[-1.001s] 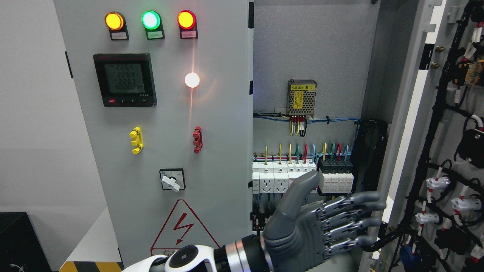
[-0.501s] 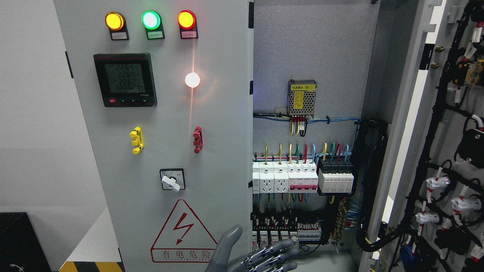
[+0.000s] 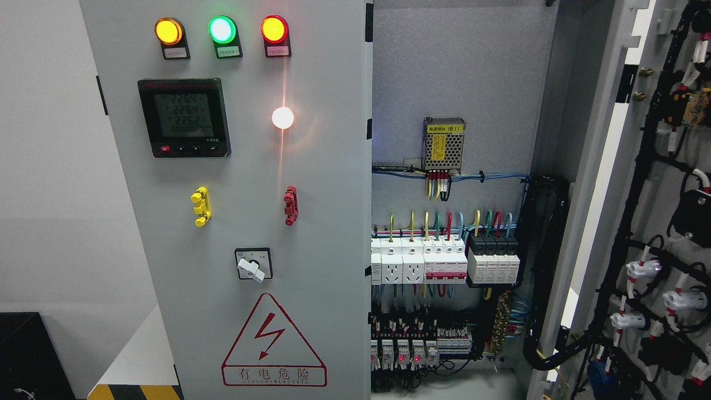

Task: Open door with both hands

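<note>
The grey electrical cabinet fills the head view. Its left door is closed and carries three indicator lamps, a digital meter, a rotary switch and a red lightning warning sign. The right door stands swung wide open at the picture's right, with its wired inner face turned toward me. Between them the cabinet interior lies exposed, with breakers, sockets and coloured wires. Neither hand nor arm shows anywhere in the picture.
A black box sits at the lower left beside the cabinet. A yellow-and-black hazard stripe runs along the floor at the cabinet's foot. A white wall lies to the left.
The grey hand that reached up in front of the open compartment has dropped down and left the picture at the bottom edge. The doors have not moved.
</note>
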